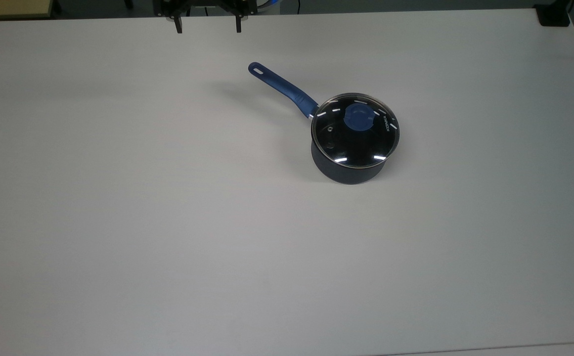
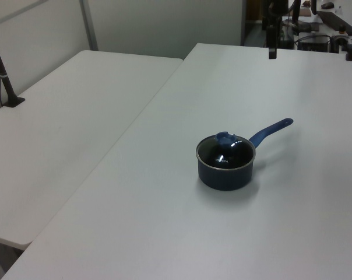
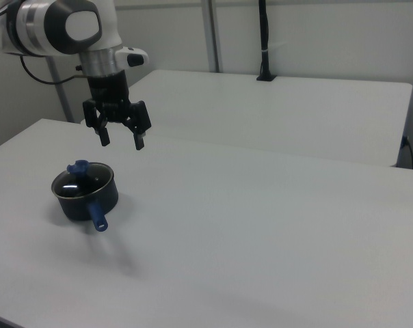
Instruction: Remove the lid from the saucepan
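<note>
Approach step, nothing gripped yet: the tool (image 3: 121, 139) hangs spread and empty above the surface (image 1: 168, 222). The lid (image 1: 355, 130) sits on the saucepan (image 1: 346, 170) — at approx. 4 o'clock from the tool in the top view. Next: centre over the blue knob (image 1: 358, 117), descend, pinch.

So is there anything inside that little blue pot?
The glass lid sits on the pot, closing it. Through the glass only a dark inside and light reflections show. Nothing visible in there, though the blue knob hides a patch.
</note>
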Robot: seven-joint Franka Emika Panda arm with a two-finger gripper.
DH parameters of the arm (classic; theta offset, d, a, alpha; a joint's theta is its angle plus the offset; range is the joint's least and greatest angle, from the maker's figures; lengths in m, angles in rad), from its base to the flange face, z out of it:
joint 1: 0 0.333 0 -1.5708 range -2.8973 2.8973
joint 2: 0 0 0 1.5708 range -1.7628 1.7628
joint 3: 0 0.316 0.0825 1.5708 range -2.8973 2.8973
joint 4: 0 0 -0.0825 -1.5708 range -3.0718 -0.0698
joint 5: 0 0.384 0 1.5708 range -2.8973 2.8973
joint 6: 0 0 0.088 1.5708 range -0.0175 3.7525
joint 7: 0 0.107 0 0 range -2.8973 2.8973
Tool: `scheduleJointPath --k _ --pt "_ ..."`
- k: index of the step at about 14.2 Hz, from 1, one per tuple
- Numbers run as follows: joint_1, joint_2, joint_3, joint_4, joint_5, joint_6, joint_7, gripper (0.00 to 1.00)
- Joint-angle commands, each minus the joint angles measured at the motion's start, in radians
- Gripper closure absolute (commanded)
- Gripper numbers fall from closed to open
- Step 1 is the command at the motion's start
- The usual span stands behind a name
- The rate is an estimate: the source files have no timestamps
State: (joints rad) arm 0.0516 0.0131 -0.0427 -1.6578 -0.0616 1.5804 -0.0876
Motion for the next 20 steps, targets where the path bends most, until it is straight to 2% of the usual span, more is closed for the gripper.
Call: scheduleJointPath --k 1,14,20 --pt "0.001 -0.008 -0.002 -0.016 0.003 0.013 -0.018 0.00" --pt "0.004 -0.013 0.001 -0.014 0.034 0.015 0.008 0.00" --pt "0.051 -0.012 0.007 -0.014 0.086 0.036 0.124 0.00"
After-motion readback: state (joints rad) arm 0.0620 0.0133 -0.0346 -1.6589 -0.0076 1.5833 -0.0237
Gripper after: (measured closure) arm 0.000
